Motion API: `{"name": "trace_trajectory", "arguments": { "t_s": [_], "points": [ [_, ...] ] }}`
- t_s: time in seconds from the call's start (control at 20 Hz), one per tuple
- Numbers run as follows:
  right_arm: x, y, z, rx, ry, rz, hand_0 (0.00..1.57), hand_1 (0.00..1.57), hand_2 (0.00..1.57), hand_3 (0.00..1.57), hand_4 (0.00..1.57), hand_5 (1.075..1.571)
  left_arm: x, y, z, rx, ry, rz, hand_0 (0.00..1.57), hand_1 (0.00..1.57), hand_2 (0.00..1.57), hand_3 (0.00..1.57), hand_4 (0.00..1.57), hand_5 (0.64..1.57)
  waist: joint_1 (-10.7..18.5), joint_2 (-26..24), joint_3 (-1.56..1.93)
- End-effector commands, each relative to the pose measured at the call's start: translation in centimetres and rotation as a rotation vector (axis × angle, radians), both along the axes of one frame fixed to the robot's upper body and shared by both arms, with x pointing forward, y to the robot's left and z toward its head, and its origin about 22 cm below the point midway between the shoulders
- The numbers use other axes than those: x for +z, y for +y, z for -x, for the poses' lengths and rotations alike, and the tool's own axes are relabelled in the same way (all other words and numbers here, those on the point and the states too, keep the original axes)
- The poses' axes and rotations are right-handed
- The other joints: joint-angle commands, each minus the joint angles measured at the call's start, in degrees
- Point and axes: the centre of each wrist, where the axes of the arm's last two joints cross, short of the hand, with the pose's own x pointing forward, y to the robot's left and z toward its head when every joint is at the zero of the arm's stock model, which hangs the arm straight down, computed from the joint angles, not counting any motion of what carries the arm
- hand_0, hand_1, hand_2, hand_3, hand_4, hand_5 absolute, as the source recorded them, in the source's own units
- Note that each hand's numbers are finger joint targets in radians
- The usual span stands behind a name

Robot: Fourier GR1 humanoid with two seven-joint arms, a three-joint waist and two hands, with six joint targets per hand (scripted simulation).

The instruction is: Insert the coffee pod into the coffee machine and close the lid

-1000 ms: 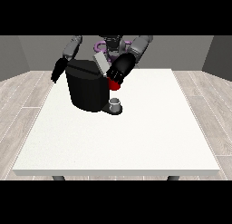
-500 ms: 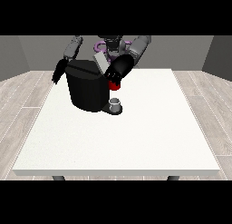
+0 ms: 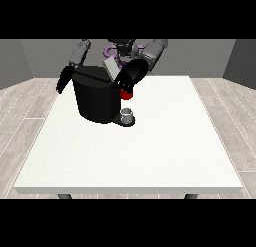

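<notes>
Hand at view's right (image 3: pixel 129 79) hangs against upper front corner of coffee machine (image 3: pixel 96 95), just above red thing at the machine (image 3: pixel 127 94); finger state cannot tell. Hand at view's left (image 3: pixel 63 81) beside machine's far side, fingers pointing down, seemingly straight, holding nothing. Small grey cup (image 3: pixel 127 113) on machine's base, below red thing. Machine on white table (image 3: pixel 150 151). Pod not plainly seen.

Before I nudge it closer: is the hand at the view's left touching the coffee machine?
Cannot tell. In the front view that hand sits at the coffee machine edge, black against black.
</notes>
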Motion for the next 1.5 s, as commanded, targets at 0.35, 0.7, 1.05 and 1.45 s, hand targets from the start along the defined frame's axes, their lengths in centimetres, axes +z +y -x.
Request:
{"name": "trace_trajectory", "arguments": {
  "t_s": [0.35,0.7,1.05,1.45],
  "points": [
    [0.7,-0.9,-0.1,-0.017,-0.001,0.025,0.0,0.0,0.0,0.0,0.15,1.571,-1.0,1.5,0.0,0.059,-0.047,-0.055,0.0,0.0,0.56,0.46,0.0,1.571,0.1,0.8,-0.19],
    [-2.1,-1.4,0.7,-0.033,0.054,-0.013,0.0,0.0,0.0,0.0,0.09,1.571,-1.6,0.9,-0.3,0.046,0.043,-0.045,0.0,0.0,0.3,0.2,0.0,1.571,2.2,-2.8,-0.17],
    [-9.0,-5.7,3.4,-0.171,0.245,-0.07,0.0,0.0,0.0,0.0,0.0,1.571,-11.6,-3.8,-0.2,-0.075,0.264,0.002,0.0,0.0,0.0,0.0,0.0,1.571,12.1,-14.3,-0.16],
    [-12.8,-8.5,7.2,-0.237,0.376,-0.05,0.0,0.0,0.0,0.0,0.0,1.571,-22.4,-5.7,2.0,-0.169,0.447,0.69,0.0,0.0,0.0,0.0,0.42,1.571,17.9,-24.4,-0.35]
  ]
}}
